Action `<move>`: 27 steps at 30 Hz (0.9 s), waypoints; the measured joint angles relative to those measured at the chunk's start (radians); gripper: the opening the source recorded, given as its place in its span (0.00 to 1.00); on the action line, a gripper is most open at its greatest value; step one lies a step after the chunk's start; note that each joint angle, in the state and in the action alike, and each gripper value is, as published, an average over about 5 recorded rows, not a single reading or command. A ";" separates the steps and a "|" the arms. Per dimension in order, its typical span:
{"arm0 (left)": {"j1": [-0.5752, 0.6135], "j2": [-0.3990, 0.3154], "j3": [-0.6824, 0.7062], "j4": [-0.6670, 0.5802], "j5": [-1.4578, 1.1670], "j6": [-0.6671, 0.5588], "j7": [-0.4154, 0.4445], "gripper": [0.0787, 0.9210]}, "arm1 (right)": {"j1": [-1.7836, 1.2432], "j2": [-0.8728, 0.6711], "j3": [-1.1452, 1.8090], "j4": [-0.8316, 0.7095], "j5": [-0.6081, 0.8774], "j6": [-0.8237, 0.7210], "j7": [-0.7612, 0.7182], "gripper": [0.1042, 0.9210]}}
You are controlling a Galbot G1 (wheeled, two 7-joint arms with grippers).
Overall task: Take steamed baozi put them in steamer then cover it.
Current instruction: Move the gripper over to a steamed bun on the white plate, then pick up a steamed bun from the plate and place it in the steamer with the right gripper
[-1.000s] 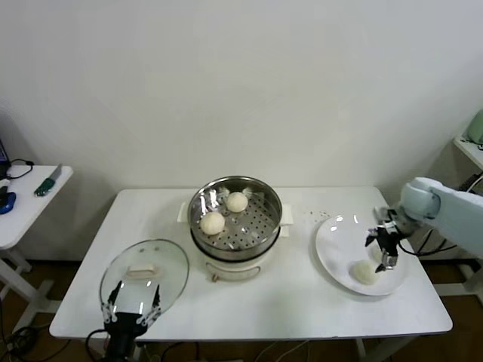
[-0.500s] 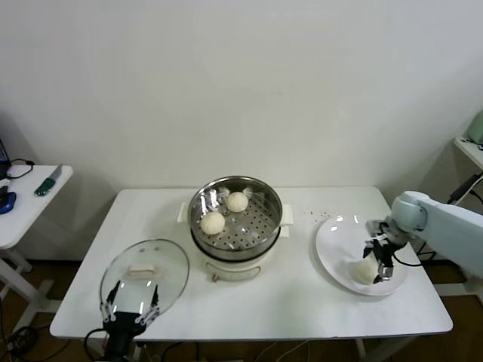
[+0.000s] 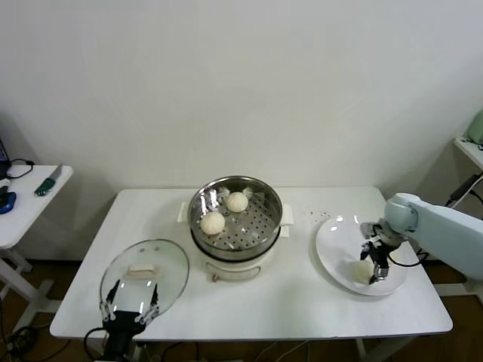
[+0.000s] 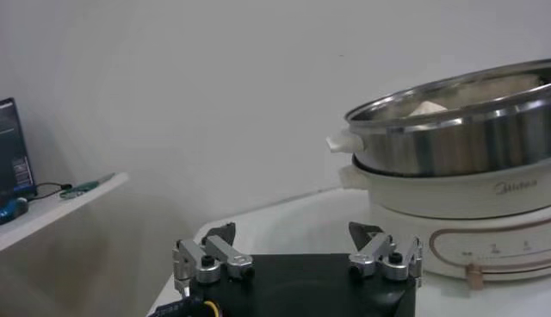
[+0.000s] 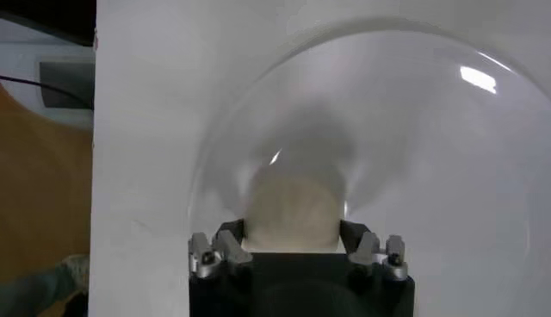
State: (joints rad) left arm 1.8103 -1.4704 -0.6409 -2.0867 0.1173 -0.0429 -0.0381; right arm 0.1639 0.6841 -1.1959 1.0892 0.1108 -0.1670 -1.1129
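"Midea" (image 4: pixel 510 187) is printed on the steamer (image 4: pixel 456 164) base.

We see the steamer (image 3: pixel 235 215) as polished, mirror-bright steel with a perforated floor, seated on a glossy white plastic base (image 3: pixel 234 265). The baozi (image 3: pixel 213 222) look smooth and matt, like soft dough. The lid (image 3: pixel 145 276) at near left is clear glass with a shiny rim. The plate (image 3: pixel 339 240) on the right appears glazed, perhaps ceramic. We find the table (image 3: pixel 302 298) matt white.
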 measured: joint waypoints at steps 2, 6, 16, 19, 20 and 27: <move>0.001 0.000 0.000 0.000 0.000 0.000 0.000 0.88 | 0.004 0.003 -0.003 -0.003 0.000 0.003 -0.002 0.72; 0.003 0.000 0.000 0.000 -0.001 -0.001 0.000 0.88 | 0.024 0.013 -0.014 -0.011 0.002 0.014 -0.008 0.71; 0.012 0.000 0.002 -0.013 0.000 -0.005 0.000 0.88 | 0.233 0.089 -0.127 -0.032 0.023 0.151 -0.051 0.71; 0.014 0.000 0.002 -0.015 0.000 -0.006 0.000 0.88 | 0.332 0.133 -0.179 -0.027 0.036 0.216 -0.067 0.71; 0.014 0.000 0.003 -0.015 0.000 -0.006 0.000 0.88 | 0.365 0.150 -0.195 -0.024 0.039 0.238 -0.073 0.72; 0.015 -0.004 0.007 -0.018 -0.003 -0.005 -0.001 0.88 | 0.540 0.287 -0.255 0.011 0.049 0.393 -0.103 0.72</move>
State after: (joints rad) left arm 1.8255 -1.4749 -0.6339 -2.1050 0.1139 -0.0482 -0.0393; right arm 0.7037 0.9711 -1.4511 1.0999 0.1600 0.2263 -1.2155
